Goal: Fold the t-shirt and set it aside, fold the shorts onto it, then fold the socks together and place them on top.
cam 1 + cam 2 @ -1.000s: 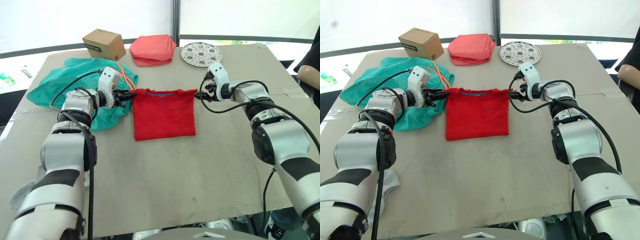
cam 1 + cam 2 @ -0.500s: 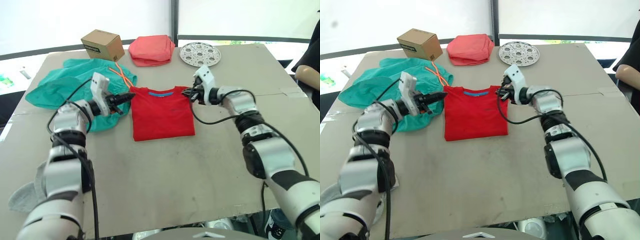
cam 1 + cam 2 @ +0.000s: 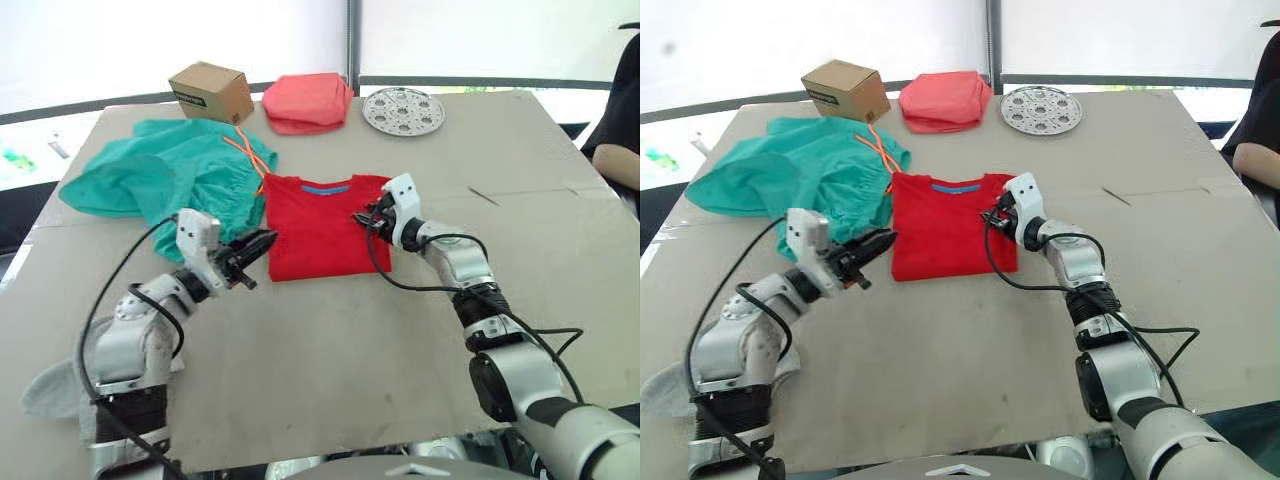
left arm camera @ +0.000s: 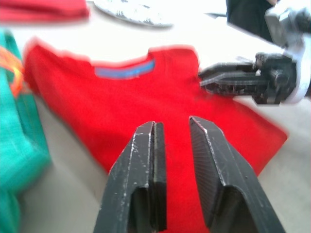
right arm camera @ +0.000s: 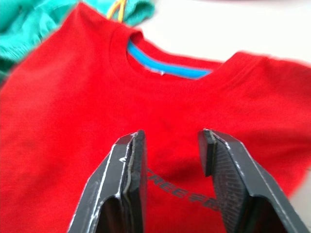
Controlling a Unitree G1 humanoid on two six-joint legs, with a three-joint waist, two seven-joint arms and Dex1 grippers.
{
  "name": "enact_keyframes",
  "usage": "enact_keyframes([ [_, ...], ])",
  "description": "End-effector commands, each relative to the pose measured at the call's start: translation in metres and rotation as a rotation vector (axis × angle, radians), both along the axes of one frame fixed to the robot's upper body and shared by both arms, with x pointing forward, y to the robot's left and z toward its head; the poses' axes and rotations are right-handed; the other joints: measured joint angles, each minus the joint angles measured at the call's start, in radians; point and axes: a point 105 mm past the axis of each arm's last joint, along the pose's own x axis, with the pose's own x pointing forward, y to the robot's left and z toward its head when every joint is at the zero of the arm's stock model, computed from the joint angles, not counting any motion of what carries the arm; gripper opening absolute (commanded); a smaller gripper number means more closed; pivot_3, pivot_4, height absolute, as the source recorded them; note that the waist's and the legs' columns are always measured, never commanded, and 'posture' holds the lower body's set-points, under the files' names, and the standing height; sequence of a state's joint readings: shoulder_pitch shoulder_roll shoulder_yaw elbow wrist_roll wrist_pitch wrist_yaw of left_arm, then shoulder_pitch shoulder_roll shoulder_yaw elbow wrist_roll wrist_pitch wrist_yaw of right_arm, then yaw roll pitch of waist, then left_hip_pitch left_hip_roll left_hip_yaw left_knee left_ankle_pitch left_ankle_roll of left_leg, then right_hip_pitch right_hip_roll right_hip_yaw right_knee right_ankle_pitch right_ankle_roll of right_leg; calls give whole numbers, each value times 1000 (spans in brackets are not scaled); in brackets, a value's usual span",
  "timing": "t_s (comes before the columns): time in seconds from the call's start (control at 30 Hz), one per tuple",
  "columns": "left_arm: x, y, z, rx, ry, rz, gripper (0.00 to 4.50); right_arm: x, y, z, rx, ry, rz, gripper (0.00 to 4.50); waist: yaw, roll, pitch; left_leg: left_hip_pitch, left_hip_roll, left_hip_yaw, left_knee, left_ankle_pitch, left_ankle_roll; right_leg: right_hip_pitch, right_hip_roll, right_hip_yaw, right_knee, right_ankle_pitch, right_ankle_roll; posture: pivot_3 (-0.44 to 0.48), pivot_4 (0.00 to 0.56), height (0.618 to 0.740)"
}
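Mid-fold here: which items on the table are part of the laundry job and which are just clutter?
Part of the job:
the t-shirt, folded, between both grippers
the shorts, bunched beside it
a grey sock at the table's near left edge

Just lying about:
cardboard box
salmon-pink folded cloth
perforated metal disc

**Both arms low over the desk, fingers parted**

The left arm reaches in from the near left corner of the desk, forearm angled toward the middle. The left gripper [image 3: 262,243] points inward with a narrow gap between its black fingers [image 4: 146,170]. The right arm stretches forward from the near right corner; the right gripper [image 3: 363,218] faces the left one, its fingers [image 5: 131,170] spread wider.
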State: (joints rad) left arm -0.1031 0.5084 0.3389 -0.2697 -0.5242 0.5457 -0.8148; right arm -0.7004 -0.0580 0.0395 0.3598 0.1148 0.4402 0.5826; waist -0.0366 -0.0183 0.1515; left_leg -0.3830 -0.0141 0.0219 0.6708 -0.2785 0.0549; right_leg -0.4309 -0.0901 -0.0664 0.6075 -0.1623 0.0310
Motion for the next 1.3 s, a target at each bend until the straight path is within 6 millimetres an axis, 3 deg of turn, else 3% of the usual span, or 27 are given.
enact_keyframes([
  [0.03,-30,-4,19,31,-41,-60,2605,-17,-9,12,-44,-11,-76,3505,-1,0,-1,0,0,0,-1,0,0,0,0,0,0,0,-1,0,150,740],
  [0.1,-49,-3,22,48,-28,-87,3530,-22,-15,-3,-85,44,-159,4435,-3,0,-1,1,0,0,-1,0,0,0,1,0,-1,-1,-1,0,150,740],
  [0.17,-63,-2,23,56,-7,-102,4423,-25,-14,-14,-78,105,-215,4500,-1,0,-1,1,1,0,-1,0,0,0,1,0,-1,-2,-2,0,150,740],
  [0.33,-92,6,17,92,54,-105,4423,-33,11,-45,-52,262,-189,4500,-4,1,-1,3,0,1,-1,-2,3,1,5,0,-1,-4,-5,0,150,740],
  [0.5,-112,13,10,134,86,-87,4423,-56,45,-79,-103,389,-1,4500,-10,-3,-4,5,1,1,-1,-2,3,1,11,-1,-2,-4,-5,0,150,740],
  [0.6,-117,11,10,145,85,-90,4423,-64,49,-98,-204,392,70,4500,-11,-3,-6,7,2,1,-2,-2,4,2,12,1,-2,-7,-2,0,150,740],
  [0.7,-125,5,8,158,93,-120,4500,-67,41,-113,-283,402,110,3774,-21,-4,-7,11,2,2,-2,-3,4,4,13,3,-2,-7,-1,0,150,740],
  [0.77,-127,4,5,157,99,-125,4500,-64,33,-116,-305,390,110,2893,-21,-4,-7,19,3,2,-4,-4,2,10,11,3,-3,-9,-4,0,150,740],
  [0.83,-128,2,3,157,105,-144,4500,-60,26,-113,-288,386,88,2048,-20,-4,-8,22,6,1,-4,-7,1,14,10,3,-3,-11,-7,0,150,740],
  [0.87,-129,-1,3,161,105,-161,4500,-58,22,-111,-280,377,81,1897,-19,-4,-8,22,7,-1,-4,-8,0,14,11,3,-3,-12,-8,0,150,740],
  [1.0,-127,-13,0,145,119,-247,4500,-51,1,-97,-279,299,43,163,-5,-2,-8,22,10,-2,-4,-10,-3,14,16,1,-2,-15,-12,0,150,740],
  [1.1,-120,-25,-4,122,113,-321,4500,-48,-34,-77,-285,251,-26,67,22,1,-7,21,10,-3,-4,-10,-3,14,18,1,-3,-16,-11,0,150,740],
  [1.27,-111,-39,-8,88,100,-387,4500,-62,-94,-54,-348,237,-142,67,57,5,-6,18,7,-4,-2,-12,0,14,15,0,-4,-18,-8,0,150,740],
  [1.3,-107,-41,-9,74,91,-400,4500,-67,-116,-48,-372,237,-205,67,59,5,-6,17,6,-4,-2,-12,0,14,15,-1,-4,-18,-8,0,150,740],
])
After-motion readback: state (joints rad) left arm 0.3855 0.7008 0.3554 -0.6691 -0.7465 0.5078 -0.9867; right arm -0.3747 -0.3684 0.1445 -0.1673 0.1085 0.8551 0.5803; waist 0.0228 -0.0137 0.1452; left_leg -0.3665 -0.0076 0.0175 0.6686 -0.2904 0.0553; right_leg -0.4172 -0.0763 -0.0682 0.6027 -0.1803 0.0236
